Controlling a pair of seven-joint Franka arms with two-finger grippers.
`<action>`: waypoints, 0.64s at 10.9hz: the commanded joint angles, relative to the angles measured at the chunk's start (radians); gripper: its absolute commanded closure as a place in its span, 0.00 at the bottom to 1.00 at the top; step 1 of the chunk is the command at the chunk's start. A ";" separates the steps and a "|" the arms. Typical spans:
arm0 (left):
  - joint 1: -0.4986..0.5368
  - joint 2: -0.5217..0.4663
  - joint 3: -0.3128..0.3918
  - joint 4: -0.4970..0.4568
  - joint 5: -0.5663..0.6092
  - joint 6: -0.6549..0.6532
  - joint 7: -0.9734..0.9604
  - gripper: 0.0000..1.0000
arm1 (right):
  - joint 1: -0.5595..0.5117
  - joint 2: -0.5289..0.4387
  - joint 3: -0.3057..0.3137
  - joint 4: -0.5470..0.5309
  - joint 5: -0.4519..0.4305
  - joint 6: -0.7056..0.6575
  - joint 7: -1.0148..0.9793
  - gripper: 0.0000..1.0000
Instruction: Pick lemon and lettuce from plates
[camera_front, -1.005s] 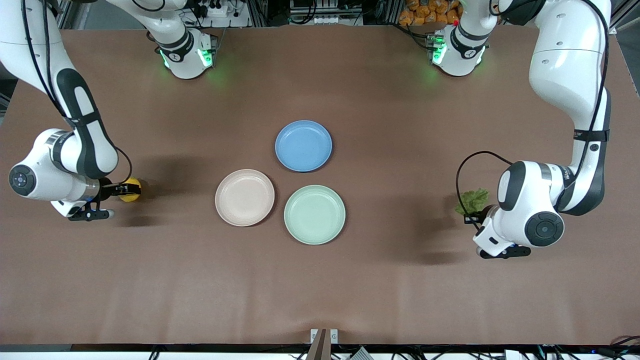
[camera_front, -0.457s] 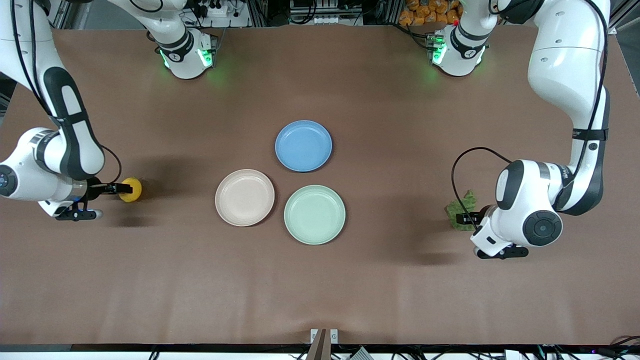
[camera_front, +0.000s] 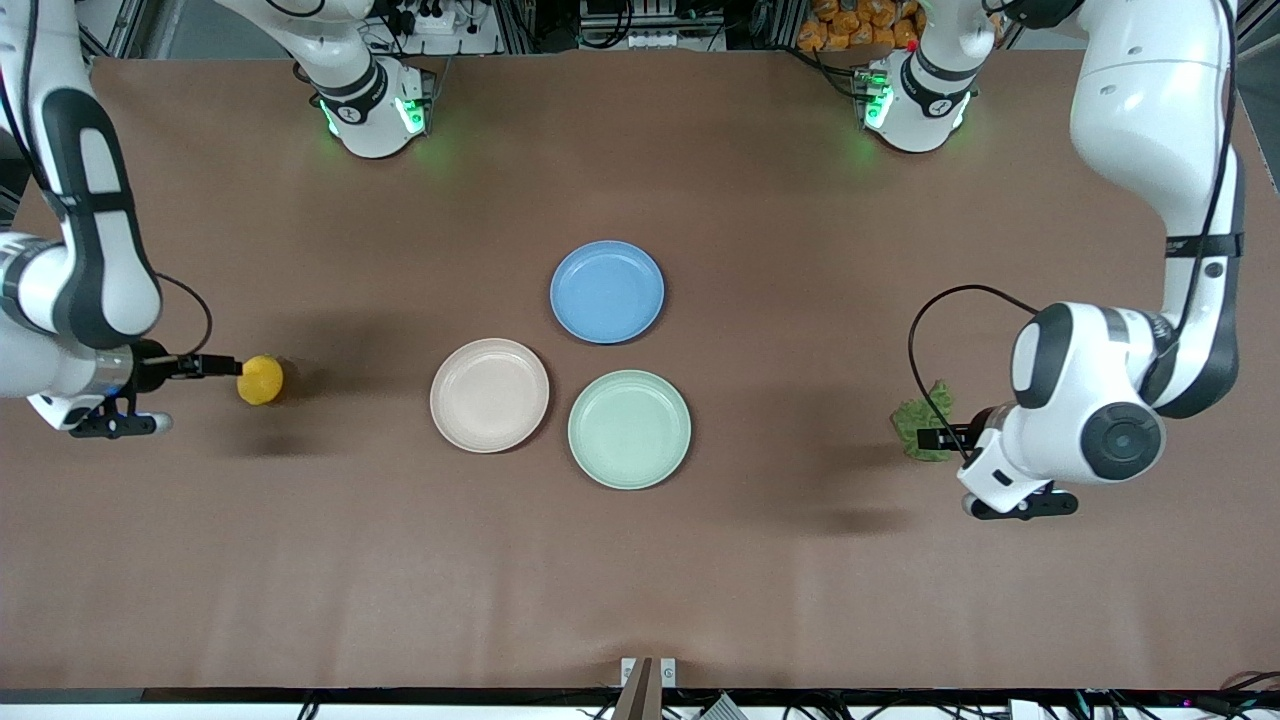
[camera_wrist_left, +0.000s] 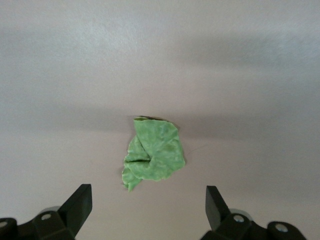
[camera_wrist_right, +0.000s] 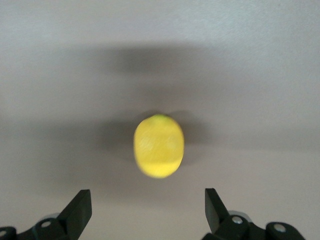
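The lemon (camera_front: 260, 380) lies on the bare table toward the right arm's end, off the plates. My right gripper (camera_front: 222, 366) is open and empty well above it; in the right wrist view the lemon (camera_wrist_right: 159, 146) lies clear of the open gripper (camera_wrist_right: 148, 210). The lettuce (camera_front: 920, 428) lies on the table toward the left arm's end. My left gripper (camera_front: 940, 438) is open and empty well above it; in the left wrist view the lettuce (camera_wrist_left: 154, 155) lies clear of the gripper (camera_wrist_left: 148, 210). The beige-pink plate (camera_front: 489, 395) and mint green plate (camera_front: 629, 429) are empty.
An empty blue plate (camera_front: 607, 291) sits in the middle of the table, farther from the front camera than the other two plates. The three plates stand close together.
Both grippers have let go and risen well above the table. The lemon and the lettuce, held a second ago, now rest on the table.
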 joint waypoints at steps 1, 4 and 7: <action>0.052 -0.087 0.000 -0.018 -0.052 -0.010 0.015 0.00 | -0.010 -0.112 0.039 0.019 0.013 -0.132 -0.003 0.00; 0.064 -0.124 0.000 -0.018 -0.060 -0.010 0.017 0.00 | -0.004 -0.218 0.039 0.036 0.013 -0.203 -0.009 0.00; 0.071 -0.171 0.000 -0.018 -0.051 -0.010 0.017 0.00 | 0.007 -0.303 0.037 0.076 0.014 -0.222 -0.003 0.00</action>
